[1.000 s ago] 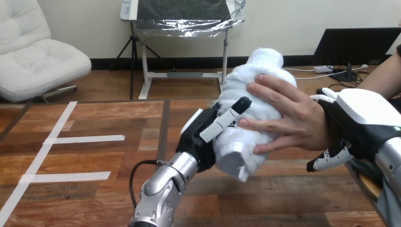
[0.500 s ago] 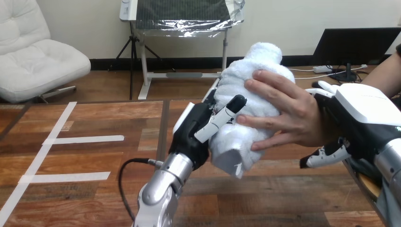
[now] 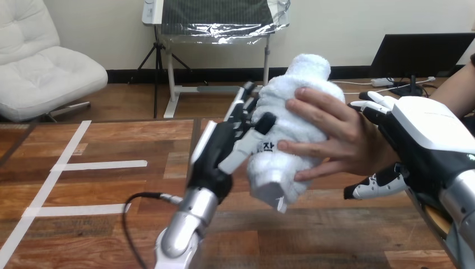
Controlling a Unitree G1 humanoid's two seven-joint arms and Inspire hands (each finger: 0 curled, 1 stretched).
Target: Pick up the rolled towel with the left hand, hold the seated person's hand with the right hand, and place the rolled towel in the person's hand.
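Observation:
The rolled white towel (image 3: pixel 283 148) stands tilted above the table, gripped by the person's hand (image 3: pixel 336 140), whose fingers wrap its right side. My left hand (image 3: pixel 215 154) is at the towel's left side with its fingers straightened upward behind the towel; its thumb (image 3: pixel 252 140) still rests against the cloth. My right hand (image 3: pixel 428 140) is at the person's wrist, fingers (image 3: pixel 374 102) over it and thumb (image 3: pixel 372 188) under it, held open around it.
The wooden table (image 3: pixel 101 196) carries white tape strips (image 3: pixel 84 165) on its left half. A dark seam (image 3: pixel 193 151) runs down the table's middle, just left of my left arm.
My left hand's fingers have uncurled from the towel and the hand has drawn left. The person's hand keeps its grip on the towel and has shifted slightly left with my right hand.

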